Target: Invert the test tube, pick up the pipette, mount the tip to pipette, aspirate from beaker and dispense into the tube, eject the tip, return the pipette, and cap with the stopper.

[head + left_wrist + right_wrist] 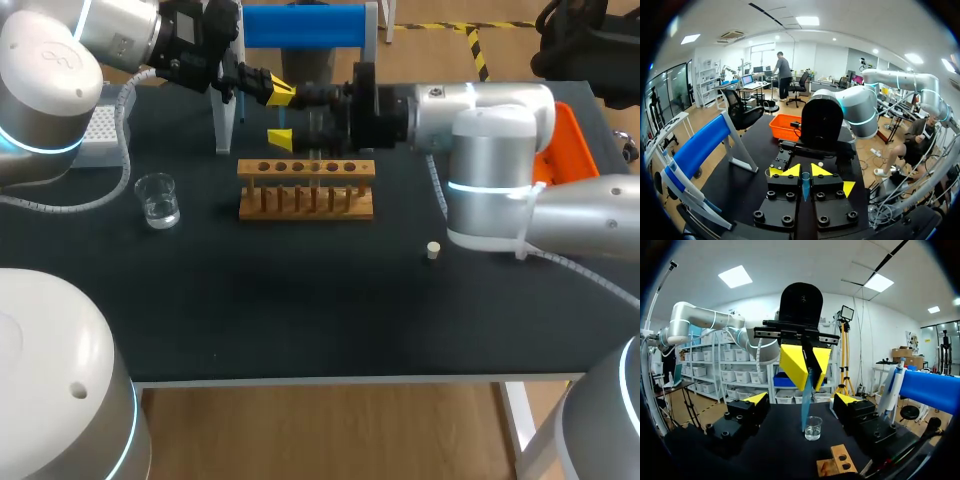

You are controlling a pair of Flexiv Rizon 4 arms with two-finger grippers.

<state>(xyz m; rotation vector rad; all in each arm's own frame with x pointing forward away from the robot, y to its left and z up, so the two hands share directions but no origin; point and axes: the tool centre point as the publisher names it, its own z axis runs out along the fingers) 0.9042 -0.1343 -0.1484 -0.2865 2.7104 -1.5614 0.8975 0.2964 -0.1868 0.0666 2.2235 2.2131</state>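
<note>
The left pincer (pixel 805 371) is clamped on a slim, bluish see-through test tube (pixel 805 412), one yellow finger on each side. The tube hangs down from those fingers. The right pincer (pixel 290 115) faces it head-on with its fingers spread wide and nothing touching them. Its two yellow tips sit on either side of the left pincer.

Both pincers hover above the far part of a dark table (pixel 300 320). Just behind them stands a rack with a blue crossbar (pixel 300 25). In the left wrist view a white and blue pipette (pixel 687 196) rests on that rack, beside the left pincer. An orange tray (pixel 572 150) lies well away, behind the right arm.

A wooden test tube rack (pixel 305 190) with a row of holes stands on the table right under the pincers. A pale tip box (pixel 100 125) sits below the left arm, back from its pincer. A small clear beaker (pixel 157 200) stands to the rack's left. From the right pincer it appears straight ahead, just past the tube's lower end. A small pale stopper (pixel 433 250) lies on the table under the right arm, well apart from both pincers.
</note>
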